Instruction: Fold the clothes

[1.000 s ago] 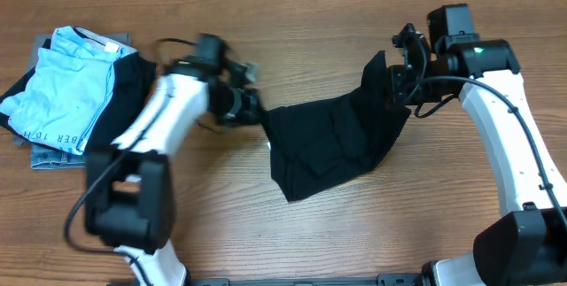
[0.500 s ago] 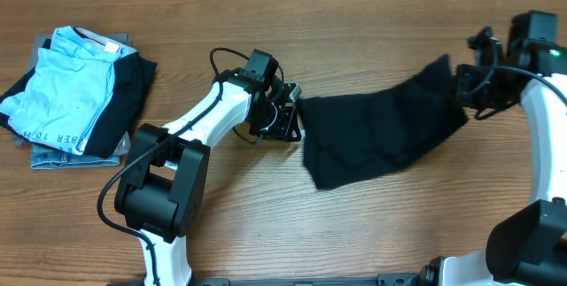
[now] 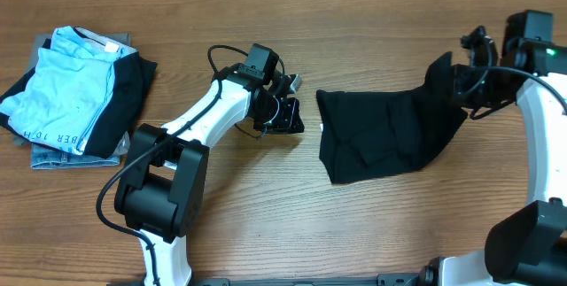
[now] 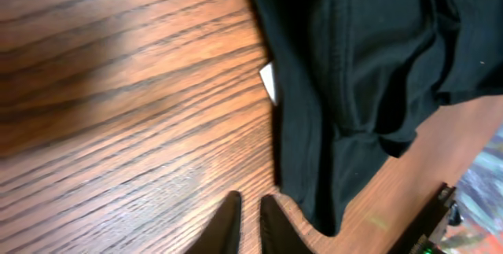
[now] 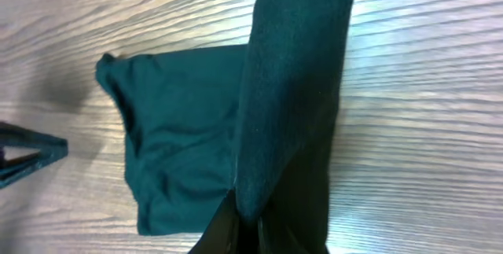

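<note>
**Overhead:** the black T-shirt (image 3: 376, 140) lies rumpled on the worktop (image 3: 266, 197), right of centre. Its right corner is lifted by the right pincer (image 3: 459, 81). The left pincer (image 3: 294, 116) lies near its left edge, apart.
**Left wrist:** pincer narrow, holding nothing.
**Right wrist:** pincer clamped on black fabric.

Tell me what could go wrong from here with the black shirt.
1. Only the right hand grips the black T-shirt, lifting one end. A pull may drag it along the table rather than spread it.
2. The left hand is shut and empty beside the shirt's edge. A careless regrasp could pinch several bunched layers.
</note>
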Robot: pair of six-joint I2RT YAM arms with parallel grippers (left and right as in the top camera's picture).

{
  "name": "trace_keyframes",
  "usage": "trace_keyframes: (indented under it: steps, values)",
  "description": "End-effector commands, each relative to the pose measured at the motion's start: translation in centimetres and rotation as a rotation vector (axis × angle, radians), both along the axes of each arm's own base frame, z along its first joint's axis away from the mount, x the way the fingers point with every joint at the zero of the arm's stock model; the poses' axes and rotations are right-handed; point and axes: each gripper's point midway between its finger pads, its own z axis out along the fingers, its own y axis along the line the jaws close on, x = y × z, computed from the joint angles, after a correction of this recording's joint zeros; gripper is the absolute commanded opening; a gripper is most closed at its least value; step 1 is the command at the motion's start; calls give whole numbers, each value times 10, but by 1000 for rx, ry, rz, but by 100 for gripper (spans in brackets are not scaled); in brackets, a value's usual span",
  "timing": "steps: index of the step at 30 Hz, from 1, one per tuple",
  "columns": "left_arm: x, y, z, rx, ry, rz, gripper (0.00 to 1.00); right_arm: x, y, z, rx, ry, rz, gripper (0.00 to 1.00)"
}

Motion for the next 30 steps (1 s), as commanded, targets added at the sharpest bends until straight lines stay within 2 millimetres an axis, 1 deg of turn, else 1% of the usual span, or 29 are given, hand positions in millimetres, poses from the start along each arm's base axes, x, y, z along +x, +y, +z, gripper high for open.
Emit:
trace_keyframes:
  steps: [1,5,9,16,21,23,26,30]
  values:
    - [-1,2,-14,47,16,14,4,8,24,12,14,-38,73,4]
    - [-12,-7,-42,64,61,-14,4,5,49,12,18,-32,137,4]
    - [-15,-11,-58,64,78,-27,4,0,59,6,-25,-8,173,4]
    - [-17,-19,-74,58,86,-44,4,-6,93,5,-10,8,217,4]
    - [-15,-20,-75,54,79,-44,4,-12,122,0,-4,14,274,4]
    - [-15,-20,-75,55,80,-44,4,-15,134,-7,-3,14,304,4]
    - [-16,-20,-74,48,83,-46,4,-19,144,-20,-5,19,334,4]
    - [-17,-20,-74,50,76,-65,4,-24,149,-51,-4,31,352,4]
